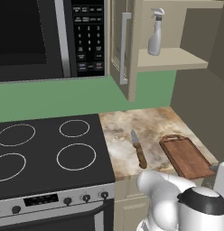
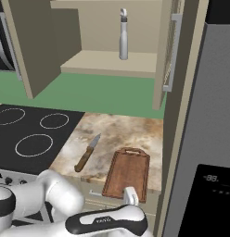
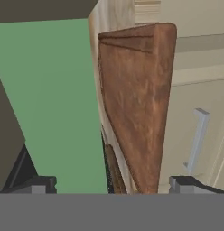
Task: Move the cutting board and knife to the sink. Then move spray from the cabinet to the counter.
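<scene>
**Ops:** Cutting board status?

**Arm:** Flat rectangular reddish-brown wooden cutting board [image 2: 127,175] is lying on the beige-brown marbled stone counter [image 1: 154,119], near edge overhanging the front lip slightly. My gripper [image 3: 113,186] is lining up on that near edge, jaws spread wide, holding nothing. Hand view is rolled; board is sitting between my fingertips [image 3: 38,184].

**Ops:** Knife, spray?

**Arm:** Small knife with silver blade and brown wooden handle [image 1: 138,149] is lying just beside the board, not touching. Slim pale grey-white spray bottle [image 1: 155,38] is standing upright on the shelf of the open beige wall cabinet [image 1: 172,59].

**Ops:** Grasp plan?

**Arm:** I'm judging: pinch the overhanging edge across the board's thickness, centred so it isn't swinging on lift. Go deep enough to clear the grooved rim, then close. Lift level; keep clear of the knife.

**Ops:** Any readable text?

**Arm:** Black microwave keypad [image 1: 90,35] is showing white labels, too small to read. Dark panel at right is showing a digit readout [image 2: 212,177], looks like "88", not sure. Lettering on my own arm link is blurred.
</scene>
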Tool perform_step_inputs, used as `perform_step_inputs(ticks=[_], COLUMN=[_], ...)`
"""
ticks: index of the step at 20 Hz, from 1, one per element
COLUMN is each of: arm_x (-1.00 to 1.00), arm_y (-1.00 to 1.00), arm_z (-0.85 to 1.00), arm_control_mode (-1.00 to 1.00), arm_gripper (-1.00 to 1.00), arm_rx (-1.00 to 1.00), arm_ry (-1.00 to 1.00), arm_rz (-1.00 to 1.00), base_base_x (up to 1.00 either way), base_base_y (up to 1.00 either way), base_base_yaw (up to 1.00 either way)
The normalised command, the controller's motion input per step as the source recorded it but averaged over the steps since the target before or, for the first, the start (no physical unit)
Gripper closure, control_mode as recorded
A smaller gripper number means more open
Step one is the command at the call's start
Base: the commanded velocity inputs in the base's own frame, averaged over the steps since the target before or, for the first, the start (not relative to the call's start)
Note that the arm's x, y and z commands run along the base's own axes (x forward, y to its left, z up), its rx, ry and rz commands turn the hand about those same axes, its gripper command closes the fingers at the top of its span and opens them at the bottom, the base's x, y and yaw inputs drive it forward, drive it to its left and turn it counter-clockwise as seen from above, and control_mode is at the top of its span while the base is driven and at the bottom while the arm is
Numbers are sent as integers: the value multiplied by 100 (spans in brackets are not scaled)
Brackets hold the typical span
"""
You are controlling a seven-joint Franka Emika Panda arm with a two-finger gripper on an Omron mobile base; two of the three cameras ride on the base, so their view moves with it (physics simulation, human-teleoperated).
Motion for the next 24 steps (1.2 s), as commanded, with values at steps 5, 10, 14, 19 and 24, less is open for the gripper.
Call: perform_step_inputs(ticks=[5, 10, 14, 19, 24], arm_x=[1, 7, 10, 13, 15], arm_y=[-9, -7, -7, -4, -1], arm_z=[-25, -17, -6, -6, -20], arm_control_mode=[-100, -100, -100, -100, -100], arm_gripper=[-100, -100, -100, -100, -100], arm_rx=[0, 1, 6, 5, 1], arm_ry=[0, 0, 0, 0, 0], arm_rz=[0, 0, 0, 0, 0], base_base_x=[0, 0, 0, 0, 0], base_base_y=[0, 0, 0, 0, 0], base_base_yaw=[0, 0, 0, 0, 0])
